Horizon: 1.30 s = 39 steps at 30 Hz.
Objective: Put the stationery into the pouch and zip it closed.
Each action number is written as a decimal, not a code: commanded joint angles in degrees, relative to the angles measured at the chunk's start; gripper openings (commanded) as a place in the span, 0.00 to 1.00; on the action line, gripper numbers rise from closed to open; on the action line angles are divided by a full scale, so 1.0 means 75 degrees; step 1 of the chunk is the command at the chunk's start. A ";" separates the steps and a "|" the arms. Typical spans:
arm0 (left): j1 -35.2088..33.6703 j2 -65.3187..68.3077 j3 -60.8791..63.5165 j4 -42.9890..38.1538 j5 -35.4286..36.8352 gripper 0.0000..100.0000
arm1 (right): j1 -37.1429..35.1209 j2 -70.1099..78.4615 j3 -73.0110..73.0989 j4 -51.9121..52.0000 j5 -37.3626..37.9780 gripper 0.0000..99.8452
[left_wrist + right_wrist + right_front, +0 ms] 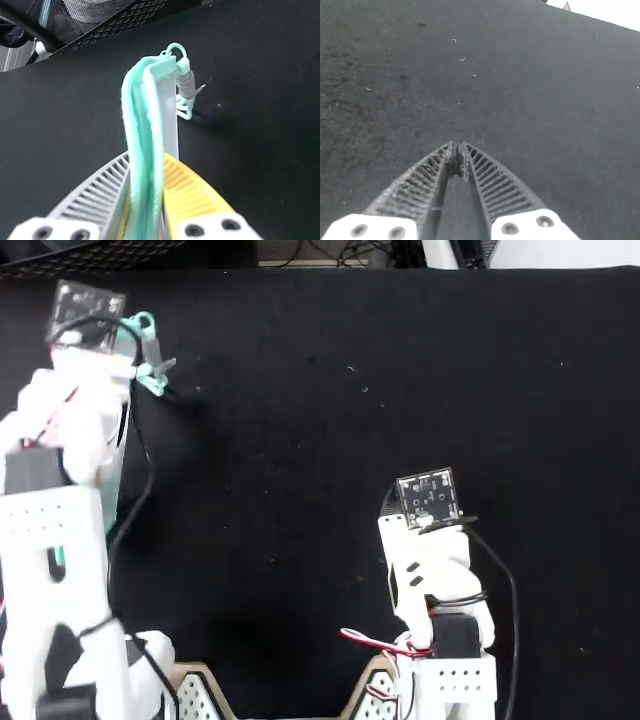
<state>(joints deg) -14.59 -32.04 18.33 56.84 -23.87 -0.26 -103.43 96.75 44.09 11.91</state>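
Left wrist view: left gripper (pixel 149 167) clamped tight on the mint-green pouch (pixel 150 110), which is seen edge-on above the black table (pixel 260 150). Zip pull (pixel 176 50) at the pouch's outer end; cannot tell if it touches the table. High view: pouch end shows at the table's far left corner. Right gripper (pixel 458 159) fingers pressed together, holding nothing, over the table's near middle

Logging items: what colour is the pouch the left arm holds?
The pouch is mint green; best in left wrist view.
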 commanded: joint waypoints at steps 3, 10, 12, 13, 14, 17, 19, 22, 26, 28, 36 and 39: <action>0.0498 0.1207 -0.0826 -0.0387 0.0059 0.03 | 0.0094 -0.0486 -0.0018 0.0023 -0.0047 0.01; 0.2831 0.2004 -0.0147 -0.0668 0.0985 0.03 | 0.0105 -0.0486 -0.0018 0.0012 -0.0023 0.01; 0.3440 0.2239 0.0170 -0.1219 0.1067 0.03 | 0.0105 -0.0486 -0.0018 0.0012 -0.0012 0.01; 0.3675 0.2356 0.0322 -0.1536 0.1078 0.03 | 0.0105 -0.0486 -0.0018 0.0023 -0.0012 0.01; 0.3862 0.2473 0.0463 -0.1840 0.1078 0.03 | 0.0105 -0.0486 -0.0018 0.0023 -0.0012 0.01; 0.4226 0.2825 0.0873 -0.2544 0.1078 0.03 | 0.0105 -0.0486 -0.0018 0.0023 0.0000 0.01; 0.4319 0.2989 0.1096 -0.2884 0.1078 0.03 | 0.0105 -0.0486 -0.0018 0.0023 0.0000 0.01; 0.4355 0.3071 0.1201 -0.2989 0.1078 0.03 | 0.0105 -0.0486 -0.0018 0.0023 0.0000 0.01; 0.4366 0.3071 0.1178 -0.2696 0.1078 0.05 | 0.0105 -0.0486 -0.0018 0.0023 0.0000 0.01; 0.4378 0.3071 0.0967 -0.2133 0.1090 0.12 | 0.0105 -0.0486 -0.0018 0.0023 0.0000 0.01; 0.4448 0.3071 -0.1448 0.0949 0.2016 0.20 | 0.0105 -0.0486 -0.0018 0.0023 0.0000 0.01; 0.4366 0.3071 -0.2573 0.2168 0.1993 0.14 | 0.0105 -0.0486 -0.0018 0.0023 0.0000 0.01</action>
<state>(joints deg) 18.46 -8.57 9.10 65.27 -9.54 -0.26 -103.43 96.75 44.09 11.91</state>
